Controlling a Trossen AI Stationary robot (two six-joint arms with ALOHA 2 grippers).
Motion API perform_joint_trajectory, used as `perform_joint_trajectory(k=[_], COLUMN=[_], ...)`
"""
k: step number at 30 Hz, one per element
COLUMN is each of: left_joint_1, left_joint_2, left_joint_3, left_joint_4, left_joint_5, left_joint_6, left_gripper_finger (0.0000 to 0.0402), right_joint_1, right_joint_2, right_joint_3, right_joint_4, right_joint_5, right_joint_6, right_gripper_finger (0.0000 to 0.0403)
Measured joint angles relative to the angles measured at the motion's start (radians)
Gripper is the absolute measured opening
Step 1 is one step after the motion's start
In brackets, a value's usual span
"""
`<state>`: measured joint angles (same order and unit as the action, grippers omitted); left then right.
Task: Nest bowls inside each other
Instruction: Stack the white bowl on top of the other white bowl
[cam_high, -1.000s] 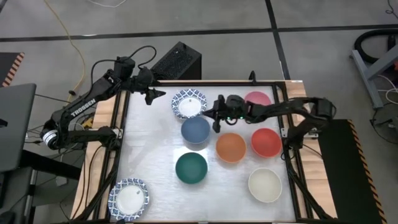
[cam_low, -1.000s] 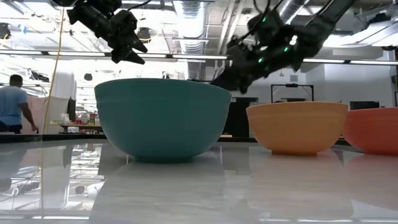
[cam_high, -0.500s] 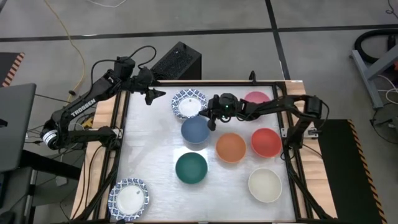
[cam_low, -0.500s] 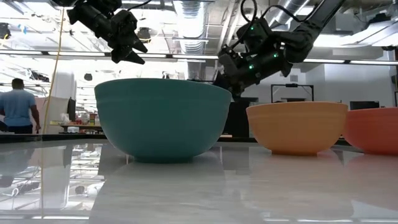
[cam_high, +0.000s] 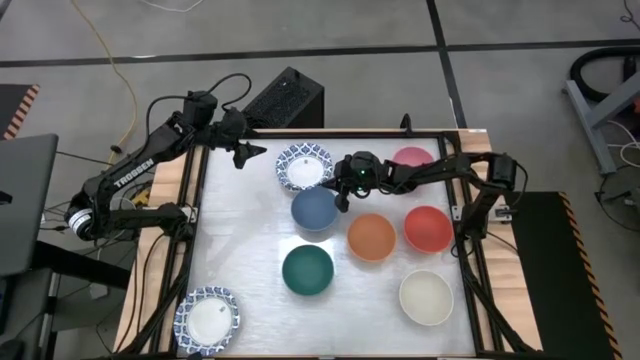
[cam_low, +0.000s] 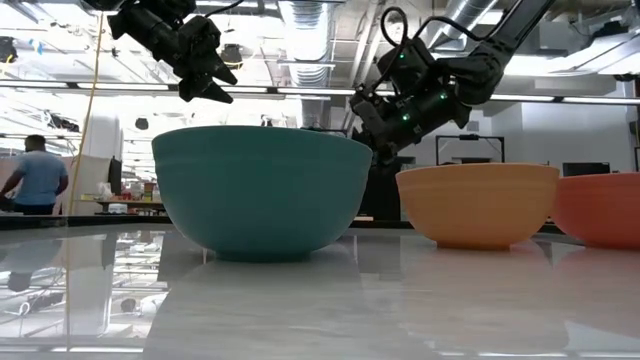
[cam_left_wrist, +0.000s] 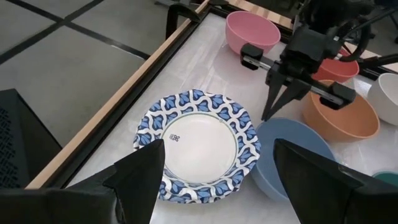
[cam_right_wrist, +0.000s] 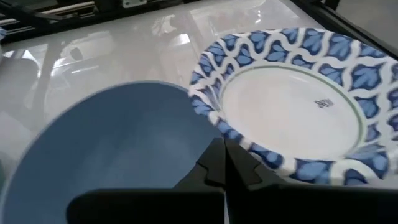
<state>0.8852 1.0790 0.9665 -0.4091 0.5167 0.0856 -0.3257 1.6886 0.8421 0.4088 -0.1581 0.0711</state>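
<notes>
A white bowl with a blue patterned rim sits at the far middle of the table, and a blue bowl stands rim to rim with it on its near side. My right gripper is shut. Its tips hang at the blue bowl's rim, beside the patterned bowl. My left gripper hovers open above the table's far left, looking down on the patterned bowl. Pink, orange, red, dark green and cream bowls stand apart. My right gripper slants its shut fingertips down from the table's right onto the blue bowl's far rim, where it meets the patterned bowl. I cannot tell whether they touch the rim.
A second patterned bowl sits at the near left corner. A wooden frame edges the table. Bare tabletop lies between the left edge and the green bowl. A person walks in the room beyond.
My right gripper has moved a little toward the table's left edge and down, to where the blue bowl and the patterned bowl meet, and has stayed shut. No bowl has moved.
</notes>
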Motion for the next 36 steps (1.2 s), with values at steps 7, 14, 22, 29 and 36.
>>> perform_joint_trajectory(k=[7,14,22,29,36], left_joint_1=[0.0,0.0,0.0,0.0,-0.009], left_joint_2=[0.0,0.0,0.0,0.0,0.0], left_joint_3=[0.0,0.0,0.0,0.0,0.0], left_joint_4=[0.0,0.0,0.0,-0.003,-0.003], left_joint_5=[0.0,0.0,0.0,0.0,-0.001], left_joint_6=[0.0,0.0,-0.004,-0.02,-0.041], left_gripper_finger=[0.0289,0.0289,0.0289,0.0289,0.0289], right_joint_1=[-0.024,-0.031,-0.031,-0.031,-0.032], right_joint_2=[0.002,0.002,0.002,0.002,0.002], right_joint_3=[0.0,0.0,0.0,0.0,0.0], right_joint_4=[-0.002,-0.005,-0.005,-0.012,-0.015], right_joint_5=[0.0,0.0,0.006,0.01,0.035], right_joint_6=[0.0,0.0,0.0,0.0,-0.001], right_gripper_finger=[0.0011,0.0011,0.001,0.001,0.001])
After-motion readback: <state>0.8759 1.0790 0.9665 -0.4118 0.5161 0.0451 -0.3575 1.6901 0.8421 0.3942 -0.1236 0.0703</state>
